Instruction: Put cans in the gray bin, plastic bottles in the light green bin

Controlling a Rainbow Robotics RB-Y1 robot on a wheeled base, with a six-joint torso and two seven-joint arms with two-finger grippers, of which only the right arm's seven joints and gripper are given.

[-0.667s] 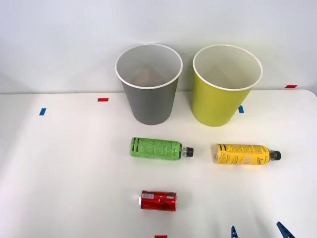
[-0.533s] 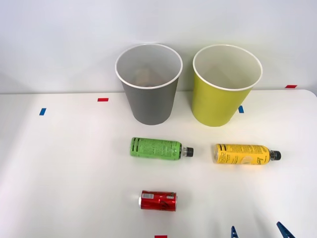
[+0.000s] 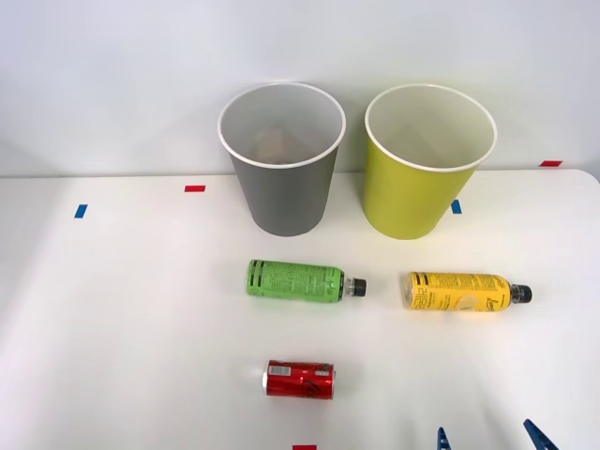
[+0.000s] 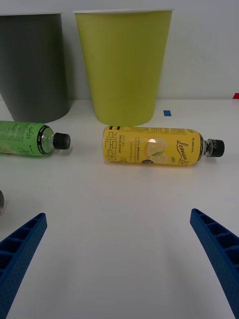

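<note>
Gripper: right gripper [image 4: 118, 261] has its jaws wide open, holding nothing, low at the near edge of the table [image 3: 112, 309].
Bins: gray bin [image 3: 284, 183] and light green bin [image 3: 412, 183] stand upright at the far edge, side by side.
Bottles: green bottle [image 3: 295, 280] and yellow bottle [image 3: 459, 292] lie on their sides mid-table, before the bins.
Can: red can [image 3: 299, 380] lies near the near edge.

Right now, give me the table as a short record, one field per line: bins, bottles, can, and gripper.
bins: gray bin and light green bin, upright side by side at the back
green bottle: lying on the table in front of the gray bin
yellow bottle: lying in front of the light green bin
red can: lying nearest the robot
right gripper: open, holding nothing, facing the yellow bottle
sorted so far: none visible
</note>
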